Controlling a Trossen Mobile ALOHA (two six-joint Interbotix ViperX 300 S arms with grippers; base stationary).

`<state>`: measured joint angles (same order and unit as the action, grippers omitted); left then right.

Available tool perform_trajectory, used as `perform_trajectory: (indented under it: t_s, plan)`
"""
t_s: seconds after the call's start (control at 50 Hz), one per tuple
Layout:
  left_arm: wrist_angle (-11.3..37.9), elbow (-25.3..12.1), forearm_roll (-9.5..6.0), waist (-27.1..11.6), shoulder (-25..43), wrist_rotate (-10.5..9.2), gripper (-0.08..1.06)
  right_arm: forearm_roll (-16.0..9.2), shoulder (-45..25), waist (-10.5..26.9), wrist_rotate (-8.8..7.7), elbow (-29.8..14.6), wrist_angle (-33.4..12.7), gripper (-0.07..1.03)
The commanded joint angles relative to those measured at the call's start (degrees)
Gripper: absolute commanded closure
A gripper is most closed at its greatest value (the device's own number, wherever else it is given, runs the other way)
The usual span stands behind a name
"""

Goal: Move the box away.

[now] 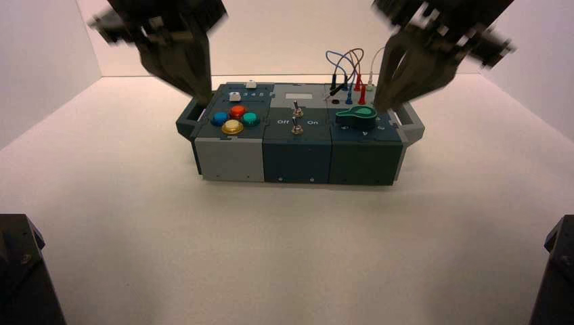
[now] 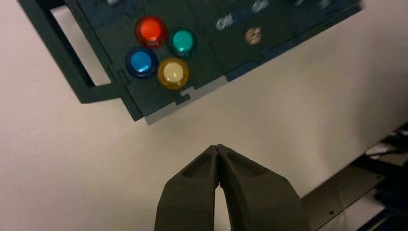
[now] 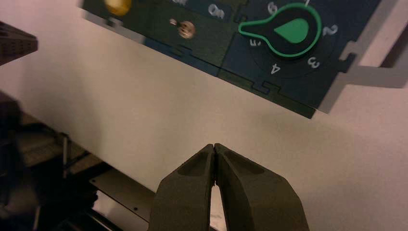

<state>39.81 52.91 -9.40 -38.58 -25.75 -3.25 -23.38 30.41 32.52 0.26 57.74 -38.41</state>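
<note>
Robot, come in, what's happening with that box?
Left gripper shut, above table. Right gripper shut, same. Box on table, ungripped. Nothing visibly blocking.

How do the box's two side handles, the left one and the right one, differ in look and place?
The left handle is dark green, whereas the right handle is grey. The left handle sits beside the four coloured buttons; the right handle sits beside the green dial. Both are open frames projecting from the box's ends.
</note>
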Motion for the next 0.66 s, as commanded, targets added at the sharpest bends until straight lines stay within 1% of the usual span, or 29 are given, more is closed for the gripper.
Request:
perform_trajectory:
  t_s: [0.02,0.16,0.26,0.36,0.42,0.5,0.66]
  plan:
    - [0.79,-0.70,0.09,0.09,-6.68,-0.70,1.01,0.00,6.59,-0.09,-0.09,0.09,0.18,0.99]
    - [0.62,0.09,0.18,0.09,-13.54,-0.88,1.01,0.00,11.95,-0.09,-0.09,1.58,0.09,0.99]
    - [0.53,1.05,0.35,0.26,-15.73,-1.05,1.01,0.35,13.89,-0.09,-0.26,2.37,0.09,0.99]
    - [0.53,2.02,0.70,0.53,-16.52,-0.97,1.01,1.14,15.03,-0.09,-0.35,2.90,0.09,0.99]
    - [0.09,2.81,1.41,0.97,-16.88,-1.05,1.01,2.20,15.82,-0.09,-0.44,3.34,0.09,0.99]
    - [0.00,3.69,2.20,1.67,-17.05,-1.05,1.01,2.90,16.70,-0.09,-0.44,3.87,0.09,0.99]
    - [-0.09,4.66,2.37,2.81,-17.05,-1.05,1.01,2.90,17.84,-0.09,-0.35,4.04,0.09,0.99]
